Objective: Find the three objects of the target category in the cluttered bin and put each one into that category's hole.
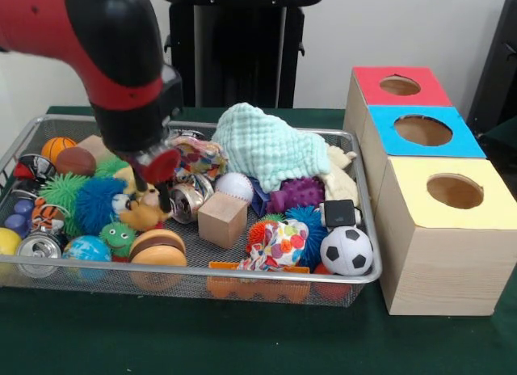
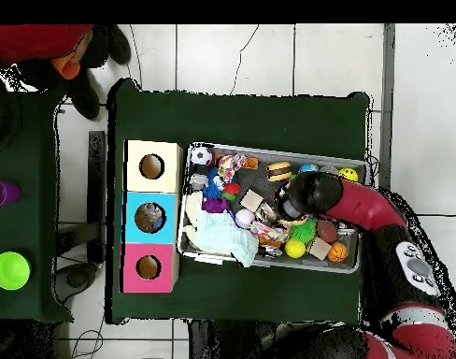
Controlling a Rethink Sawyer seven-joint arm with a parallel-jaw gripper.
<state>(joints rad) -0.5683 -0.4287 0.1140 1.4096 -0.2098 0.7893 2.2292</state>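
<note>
Nearest the camera, along the near rim of the wire mesh bin (image 1: pixel 242 271), lie an orange plastic piece (image 1: pixel 257 283), a toy hamburger (image 1: pixel 157 248), a globe ball (image 1: pixel 86 249), a silver can (image 1: pixel 39 253) and a soccer ball (image 1: pixel 346 250). Behind them sit a wooden cube (image 1: pixel 222 220), a white baseball (image 1: pixel 233 186), a purple knobbly toy (image 1: pixel 296 194), spiky blue and green balls at the left, a small basketball (image 1: pixel 58 148) in the far left corner, and a pale green knitted cloth (image 1: pixel 265 147) heaped over the far middle. To the right of the bin stand three wooden boxes, each with a round hole: the yellow box (image 1: pixel 448 229) nearest, the blue box (image 1: pixel 420 136) behind it, and the red box (image 1: pixel 396 88) farthest. The gripper (image 1: pixel 155 179) reaches down into the left half of the bin, its red-tipped fingers (image 1: pixel 166 166) right over a yellow plush toy (image 1: pixel 145 212) and beside a crushed can (image 1: pixel 189 202); they are parted, but whether they are clamped on anything between them I cannot tell, since the clutter hides the tips. Which category is wanted is not shown, so the target objects cannot be singled out; presumably those left are somewhere in the pile. The holes look dark but something is visible inside the blue box's, so I judge the task to be under way: searching and picking is in hand, with at least one placement seemingly done.
</note>
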